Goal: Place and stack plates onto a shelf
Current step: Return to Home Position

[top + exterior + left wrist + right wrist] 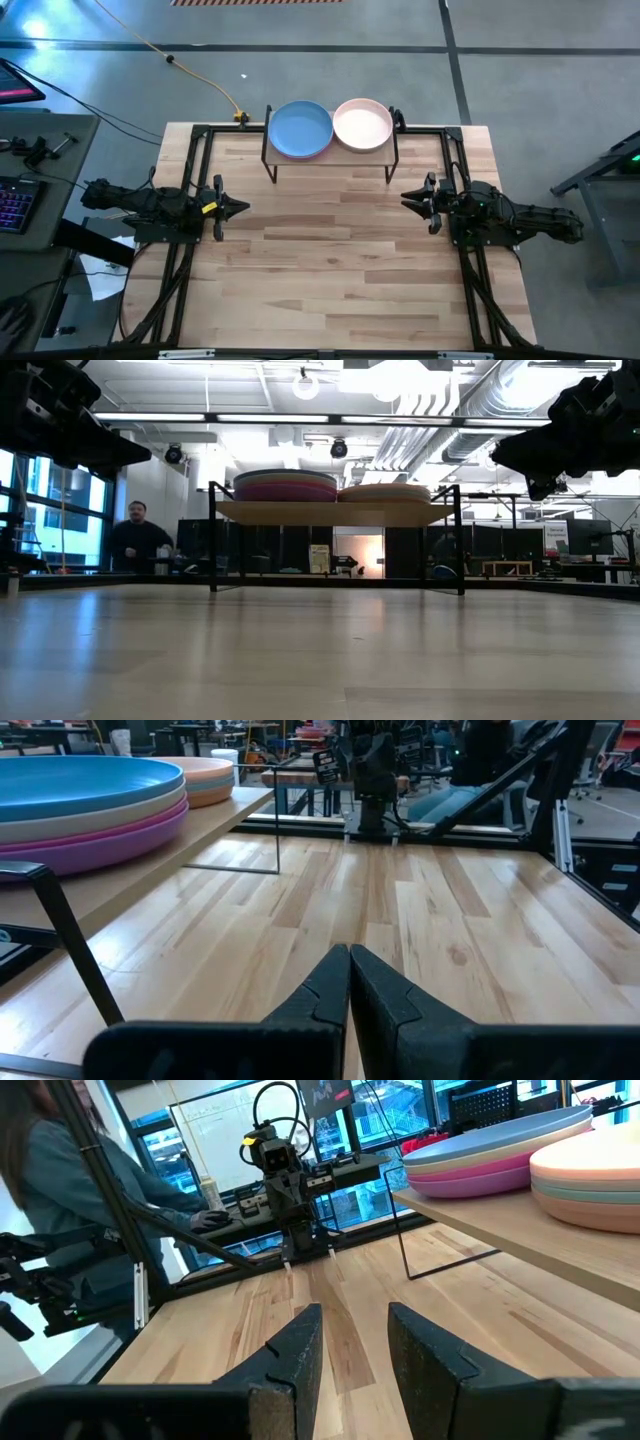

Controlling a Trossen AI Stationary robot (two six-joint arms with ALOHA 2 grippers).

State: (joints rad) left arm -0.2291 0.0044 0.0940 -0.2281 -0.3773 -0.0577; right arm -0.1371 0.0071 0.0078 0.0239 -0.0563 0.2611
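1. A blue plate [300, 130], left, and a pale pink plate [362, 125], right, lie side by side on the shelf [333, 154] at the desk's [330, 260] far edge.
2. The left gripper [240, 208] and right gripper [406, 199] face inward from opposite sides, well apart.

There is one shelf [330, 512], two plate stacks [285, 486] [384, 492] with four plates [90, 782] visible in the blue-topped one, and two tools [243, 208] [405, 198].

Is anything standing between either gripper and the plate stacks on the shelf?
Nothing visible does. Only bare tabletop lies between the left gripper, the right gripper and the shelf, where the blue-topped stack and pink-topped stack sit side by side.
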